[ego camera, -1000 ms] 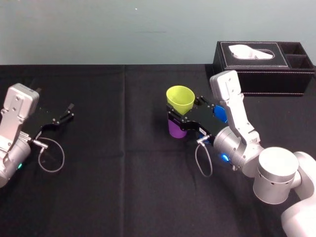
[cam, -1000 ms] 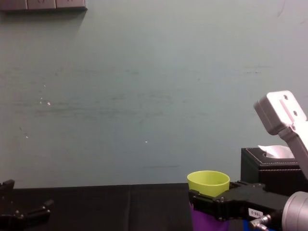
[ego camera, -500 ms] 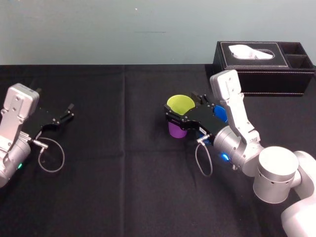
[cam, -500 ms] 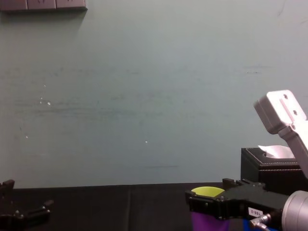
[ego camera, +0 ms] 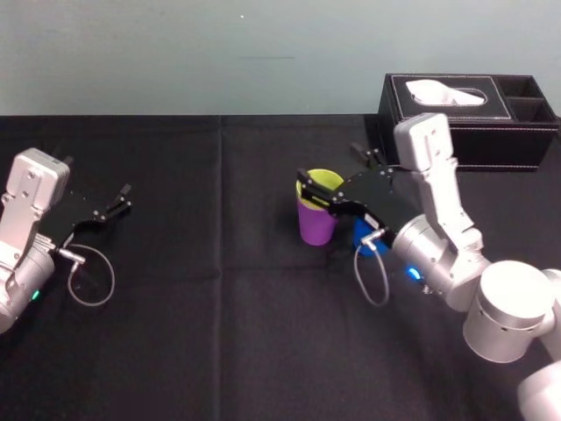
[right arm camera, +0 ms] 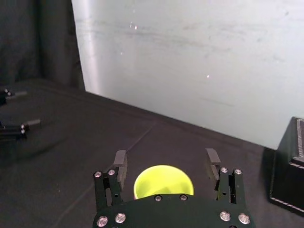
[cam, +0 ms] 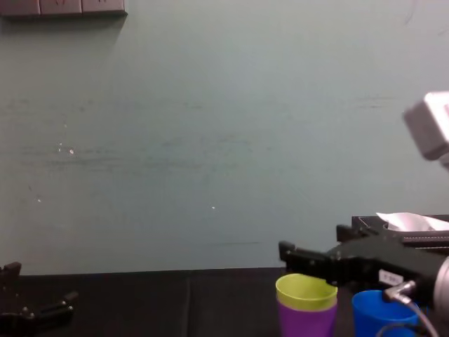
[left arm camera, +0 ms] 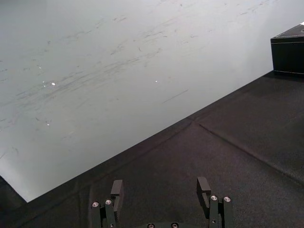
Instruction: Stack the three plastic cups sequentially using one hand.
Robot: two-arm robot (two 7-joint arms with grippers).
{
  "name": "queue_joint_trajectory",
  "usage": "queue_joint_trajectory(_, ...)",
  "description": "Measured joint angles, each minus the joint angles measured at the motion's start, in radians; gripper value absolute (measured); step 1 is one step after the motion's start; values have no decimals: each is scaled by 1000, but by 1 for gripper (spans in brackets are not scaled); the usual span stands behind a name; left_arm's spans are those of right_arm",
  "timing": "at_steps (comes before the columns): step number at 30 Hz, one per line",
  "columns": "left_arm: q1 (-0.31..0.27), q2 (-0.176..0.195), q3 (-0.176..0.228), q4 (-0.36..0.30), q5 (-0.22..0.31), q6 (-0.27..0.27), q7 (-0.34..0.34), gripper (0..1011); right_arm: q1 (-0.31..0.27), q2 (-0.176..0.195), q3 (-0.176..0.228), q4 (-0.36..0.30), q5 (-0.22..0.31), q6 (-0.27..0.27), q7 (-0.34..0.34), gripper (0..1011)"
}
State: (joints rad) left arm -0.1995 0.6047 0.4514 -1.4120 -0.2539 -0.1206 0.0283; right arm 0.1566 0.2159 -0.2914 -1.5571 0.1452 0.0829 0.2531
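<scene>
One stacking step looks done. The right claw [right arm camera: 166, 159], spread wide and empty, hovers just over the yellow cup [cam: 306, 292], which sits nested in the purple cup [cam: 306, 321] on the bench [ego camera: 219, 307]. The blue cup [cam: 375, 312] stands just beside them, not yet stacked. The left claw [left arm camera: 159, 187] rests open at far left.

Lab-like test bench, black cloth-covered table [ego camera: 219, 351], bare teal wall [ego camera: 175, 53], tissue box [ego camera: 508, 132]
</scene>
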Motion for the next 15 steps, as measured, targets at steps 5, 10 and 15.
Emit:
queue_joint_trajectory(5, 0, 0, 0, 0, 0, 0, 0, 1012, -32, 28, 38, -55, 41, 16, 16, 1004)
queue_joint_trajectory(10, 0, 0, 0, 0, 0, 0, 0, 1011, -87, 80, 94, -98, 96, 14, 42, 1004)
queue_joint_trajectory(15, 0, 0, 0, 0, 0, 0, 0, 1011, -144, 142, 131, -112, 134, -8, 77, 1004)
